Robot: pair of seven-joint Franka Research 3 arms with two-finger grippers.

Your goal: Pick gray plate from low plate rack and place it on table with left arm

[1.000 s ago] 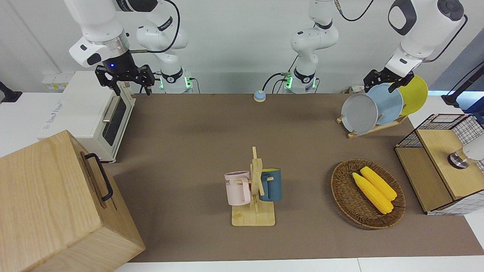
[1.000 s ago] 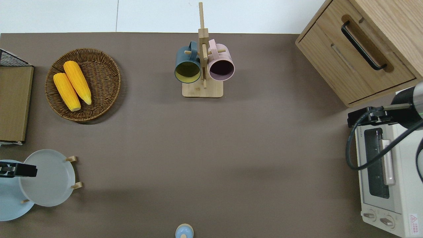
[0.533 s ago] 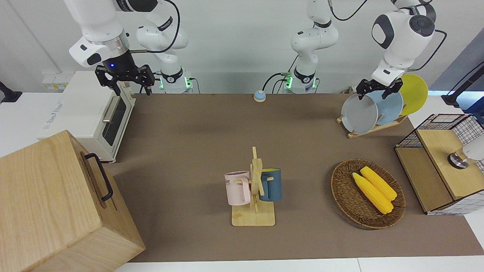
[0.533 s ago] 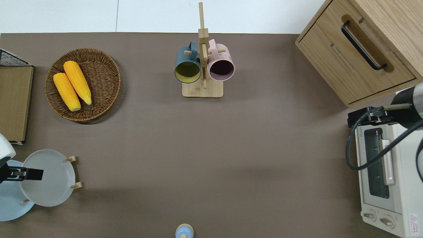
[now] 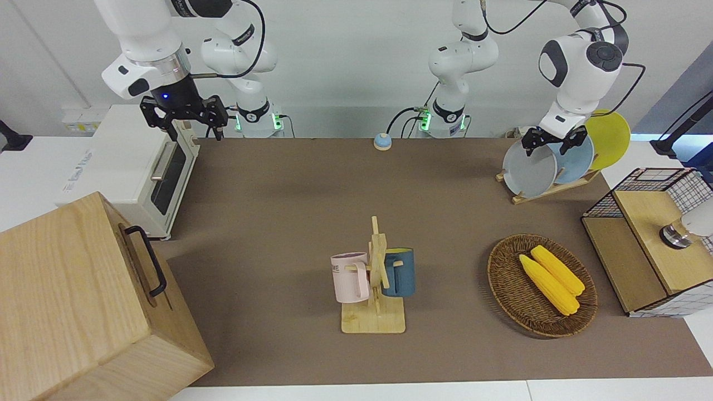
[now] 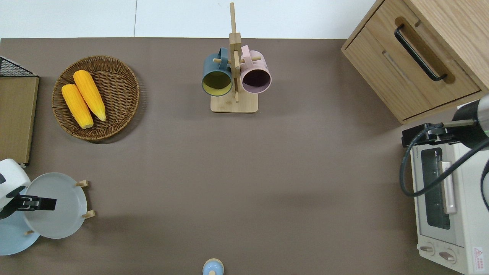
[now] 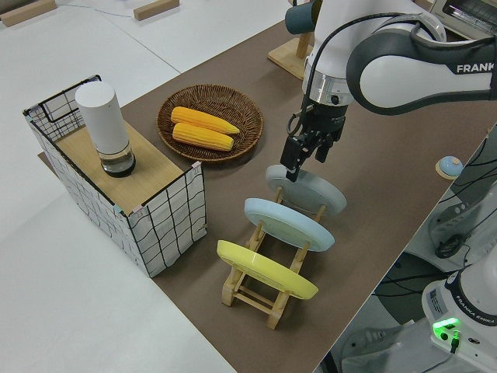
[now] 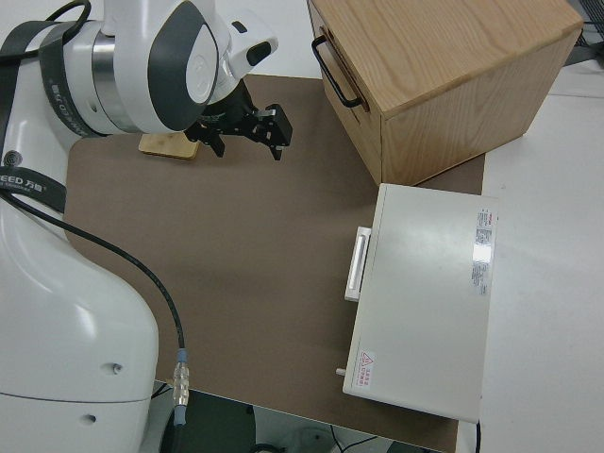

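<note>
The gray plate (image 5: 529, 168) leans in the end slot of the low plate rack (image 5: 548, 190), the slot farthest from the robots, at the left arm's end of the table (image 5: 289, 211). My left gripper (image 5: 548, 146) hangs open just above the plate's top rim, its fingers spread to either side of the rim without touching it. The overhead view puts the left gripper (image 6: 42, 203) over the gray plate (image 6: 61, 217). From the left side, the left gripper (image 7: 303, 163) sits just above the gray plate (image 7: 314, 193). The right gripper (image 5: 186, 120) is parked and open.
A sky-blue plate (image 5: 576, 159) and a yellow plate (image 5: 611, 139) fill the rack's other slots. A wicker basket (image 5: 504, 289) with corn, a wire crate (image 5: 652, 239), a mug stand (image 5: 374, 278), a toaster oven (image 5: 133, 167) and a wooden cabinet (image 5: 83, 301) also stand here.
The left arm has come lower toward the gray plate's top rim. The plates and the right arm have not moved.
</note>
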